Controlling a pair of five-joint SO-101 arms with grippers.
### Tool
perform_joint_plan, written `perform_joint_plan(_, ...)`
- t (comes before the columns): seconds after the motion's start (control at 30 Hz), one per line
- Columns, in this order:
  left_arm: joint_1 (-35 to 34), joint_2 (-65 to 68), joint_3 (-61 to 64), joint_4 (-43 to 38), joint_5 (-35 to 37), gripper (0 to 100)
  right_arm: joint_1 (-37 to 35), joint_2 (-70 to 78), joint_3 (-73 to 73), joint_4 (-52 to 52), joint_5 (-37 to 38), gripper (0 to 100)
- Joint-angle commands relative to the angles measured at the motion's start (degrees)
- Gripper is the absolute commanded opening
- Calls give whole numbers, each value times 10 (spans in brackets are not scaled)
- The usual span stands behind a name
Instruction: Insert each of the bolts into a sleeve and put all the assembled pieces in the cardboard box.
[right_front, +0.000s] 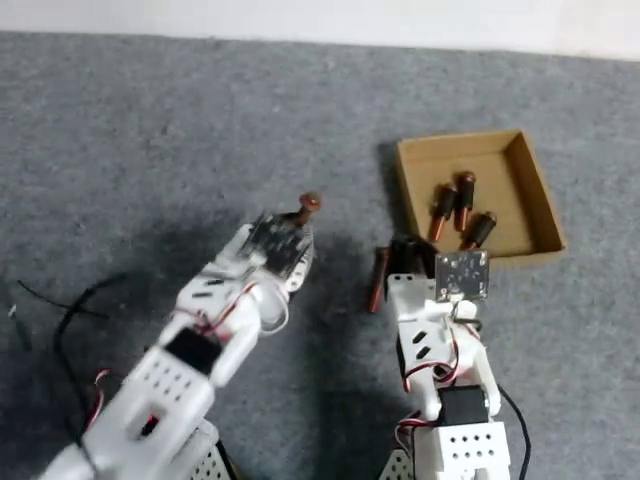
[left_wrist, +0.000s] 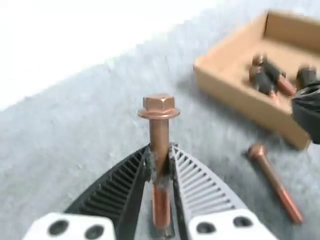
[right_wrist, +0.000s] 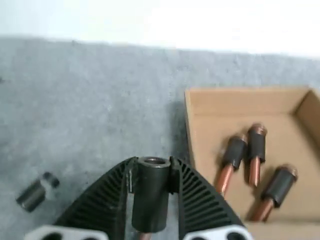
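The grey, carpet-like worktop (right_front: 150, 130) carries everything. The box (right_front: 480, 165) sits just beyond and to the right of the right gripper (right_wrist: 151, 165), close enough that a finished piece should need only a short carry. Three assembled pieces (right_wrist: 256, 150) already lie on its floor, so the task looks well along, though not done. The left gripper (left_wrist: 160, 160) is clamped on the shank of a bolt (left_wrist: 159, 107), with the hex head standing clear above the fingertips and the lower shank running down between them. Gripping it mid-shank probably keeps it steady and leaves an end free for mating. The right gripper is closed on a black sleeve (right_wrist: 150, 200) held upright, its open bore facing up past the fingertips, which suits receiving a shank. The two grippers are near each other but apart, the bolt to the left of the sleeve and not yet lined up with it, so bringing the axes together seems to be the step in hand. A loose bolt (right_front: 378, 280) lies flat on the worktop just left of the right gripper, and a spare sleeve (right_wrist: 34, 193) lies on its side farther off, likely waiting as the last pair.
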Motion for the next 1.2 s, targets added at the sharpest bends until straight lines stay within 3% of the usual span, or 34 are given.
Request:
perform_joint_plan(0.0, -1, -125, 23, -19, 4, 6, -5, -7, 27, -40, 5, 4)
perform_joint_plan(0.47, 3, -451, 184, -22, 2, 7, -55, -7, 28, -40, 5, 6)
perform_joint_plan(0.67, 24, -428, 180, -22, 2, 7, -58, -7, 38, -41, 5, 5)
perform_joint_plan(0.83, 109, -428, 160, -22, 5, 7, -58, -7, 37, -42, 6, 5)
perform_joint_plan(1.0, 174, -428, 149, -23, 9, 7, -58, -7, 48, -124, 6, 5)
perform_joint_plan(1.17, 178, -428, 94, -39, 114, 7, -82, -7, 64, -181, 6, 5)
